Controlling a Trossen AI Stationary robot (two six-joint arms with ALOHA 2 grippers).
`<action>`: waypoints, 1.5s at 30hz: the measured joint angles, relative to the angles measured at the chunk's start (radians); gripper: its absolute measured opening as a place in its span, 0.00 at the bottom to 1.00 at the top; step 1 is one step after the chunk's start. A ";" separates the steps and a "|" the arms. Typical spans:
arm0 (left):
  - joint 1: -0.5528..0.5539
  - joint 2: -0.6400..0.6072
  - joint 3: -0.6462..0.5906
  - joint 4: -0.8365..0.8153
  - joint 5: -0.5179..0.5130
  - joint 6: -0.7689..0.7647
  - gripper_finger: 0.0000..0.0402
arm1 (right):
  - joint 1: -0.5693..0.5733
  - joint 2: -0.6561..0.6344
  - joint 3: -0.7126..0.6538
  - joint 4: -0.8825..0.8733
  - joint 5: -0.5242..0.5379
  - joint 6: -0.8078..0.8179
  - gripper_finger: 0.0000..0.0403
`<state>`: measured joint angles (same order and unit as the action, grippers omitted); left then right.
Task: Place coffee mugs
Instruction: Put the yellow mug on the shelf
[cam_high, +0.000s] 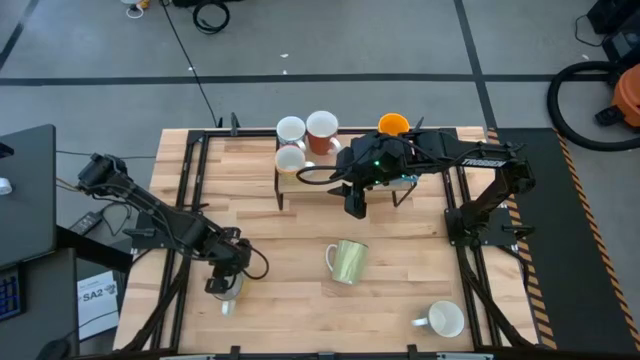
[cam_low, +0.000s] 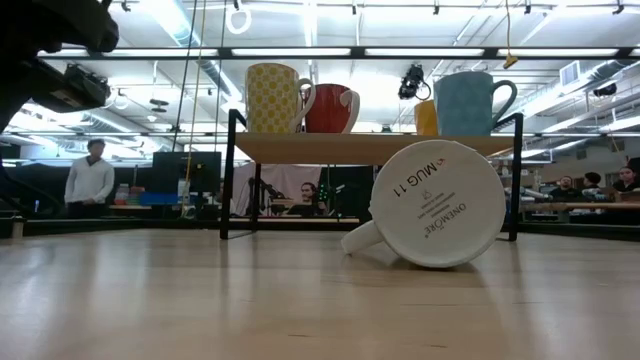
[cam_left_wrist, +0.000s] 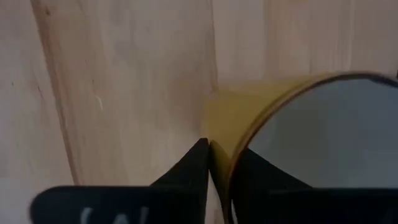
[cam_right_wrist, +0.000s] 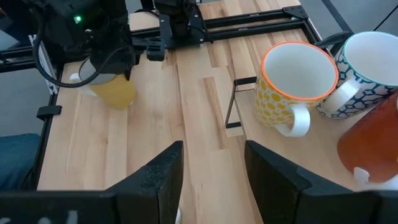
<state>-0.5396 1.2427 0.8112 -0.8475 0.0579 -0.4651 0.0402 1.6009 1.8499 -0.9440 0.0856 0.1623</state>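
A light butcher-block wooden table (cam_high: 300, 300) stands on a grey concrete floor (cam_high: 330, 40) marked with dark lines. Beyond it, long fluorescent ceiling lights (cam_low: 300, 52) brighten an open workshop, where a person in a white top (cam_low: 90, 180) stands near dark monitors (cam_low: 185, 170).

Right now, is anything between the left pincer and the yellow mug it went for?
No. The left pincer is already at the yellow mug, with one finger outside the wall and the other inside the rim, closing on it. Nothing sits between them in the left wrist view. The right pincer hangs open by the shelf.
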 joint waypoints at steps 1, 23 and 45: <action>0.000 0.001 0.000 0.001 -0.008 -0.017 0.11 | 0.000 0.000 0.000 0.000 0.000 0.000 0.43; 0.332 0.005 0.002 0.333 -0.260 -0.413 0.08 | -0.030 0.000 0.000 0.000 0.000 -0.035 0.43; 0.431 0.069 0.002 0.268 -0.236 -0.420 0.08 | -0.051 0.000 0.000 0.008 0.000 -0.035 0.43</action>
<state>-0.1085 1.3112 0.8135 -0.5795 -0.1784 -0.8852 -0.0109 1.6009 1.8499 -0.9363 0.0856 0.1272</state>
